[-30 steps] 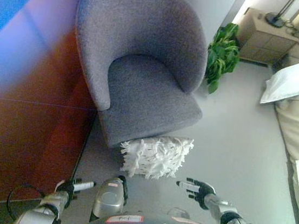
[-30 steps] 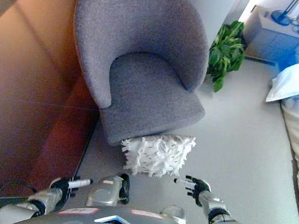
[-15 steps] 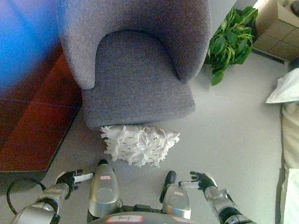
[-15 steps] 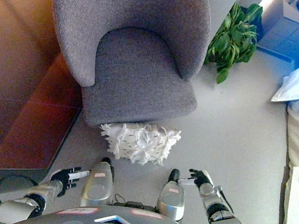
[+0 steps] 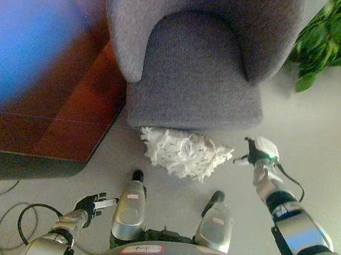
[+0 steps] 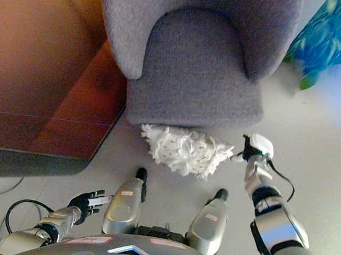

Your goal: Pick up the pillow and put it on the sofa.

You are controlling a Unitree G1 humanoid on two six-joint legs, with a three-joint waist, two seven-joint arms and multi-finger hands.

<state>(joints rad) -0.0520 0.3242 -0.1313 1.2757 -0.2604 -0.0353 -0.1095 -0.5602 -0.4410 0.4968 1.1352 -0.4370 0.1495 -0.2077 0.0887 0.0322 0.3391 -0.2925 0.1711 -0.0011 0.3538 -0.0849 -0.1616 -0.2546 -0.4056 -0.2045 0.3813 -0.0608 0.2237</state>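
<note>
A: Left eye view has the pillow (image 5: 185,153) on the floor (image 5: 320,127), touching the front of the sofa (image 5: 197,62). It's white and shaggy, standing on edge.

B: And the hands?

A: The right hand (image 5: 259,154) is just beside the pillow's right end, apart from it. Its fingers are spread open and hold nothing. The left hand (image 5: 92,204) hangs low at the lower left, well apart from the pillow, fingers relaxed and empty.

B: So the step in hand is the reach for the grasp?

A: I'd judge so. Nothing is gripped yet, and the seat is bare.

B: How would you do it well?

A: Bring the left hand in to the pillow's left end so both ends are taken at once. It's soft, so one hand alone would probably let it sag. Get the fingers under the edges rather than only into the fringe, which may slip. Then lift it clear of the seat's front edge before moving it over the cushion.

B: Risks?

A: Pushing it further under the sofa front.
</note>
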